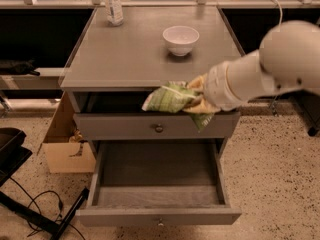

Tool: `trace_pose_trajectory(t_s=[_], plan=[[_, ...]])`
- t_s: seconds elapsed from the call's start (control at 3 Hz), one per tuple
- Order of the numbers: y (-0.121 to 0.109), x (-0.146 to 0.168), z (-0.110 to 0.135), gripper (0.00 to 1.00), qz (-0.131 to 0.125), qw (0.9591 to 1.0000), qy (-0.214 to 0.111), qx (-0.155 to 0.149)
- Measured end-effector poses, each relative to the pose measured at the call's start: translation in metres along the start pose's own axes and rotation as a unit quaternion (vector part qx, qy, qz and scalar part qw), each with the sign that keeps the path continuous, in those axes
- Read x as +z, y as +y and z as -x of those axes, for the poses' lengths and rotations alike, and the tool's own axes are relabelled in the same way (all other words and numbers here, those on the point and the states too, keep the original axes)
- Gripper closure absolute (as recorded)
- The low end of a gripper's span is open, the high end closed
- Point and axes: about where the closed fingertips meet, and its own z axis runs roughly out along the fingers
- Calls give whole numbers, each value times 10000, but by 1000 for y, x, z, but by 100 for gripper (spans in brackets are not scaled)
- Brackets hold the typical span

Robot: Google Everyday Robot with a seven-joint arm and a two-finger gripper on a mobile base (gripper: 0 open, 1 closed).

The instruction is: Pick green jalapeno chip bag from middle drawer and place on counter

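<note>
The green jalapeno chip bag [169, 98] is held in the air at the counter's front edge, above the open drawer. My gripper [200, 100] comes in from the right on a white arm and is shut on the bag's right end. The middle drawer [157, 176], the lowest one, is pulled out and its grey floor is bare. The counter [125, 59] is the cabinet's flat grey top, just behind and below the bag.
A white bowl [180, 39] stands at the counter's back right and a clear bottle [112, 4] at its back left. A knobbed drawer front [159, 128] sits shut above the open drawer. A cardboard box [65, 144] is on the floor left, with cables and a black stand.
</note>
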Motion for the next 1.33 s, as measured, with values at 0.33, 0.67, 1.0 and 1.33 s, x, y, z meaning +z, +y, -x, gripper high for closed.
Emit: trace_pose_trajectory(t_s=[0.33,0.67,1.0,1.33], plan=[[-28,-56,58,100,43,9991,-5,-419],[-85,-52,142,100,-32,9945,-581,-872],[-126,-24,189,100,-231,9871,-1170,-1065],[-154,27,219,100,-342,9774,-1716,-1189]])
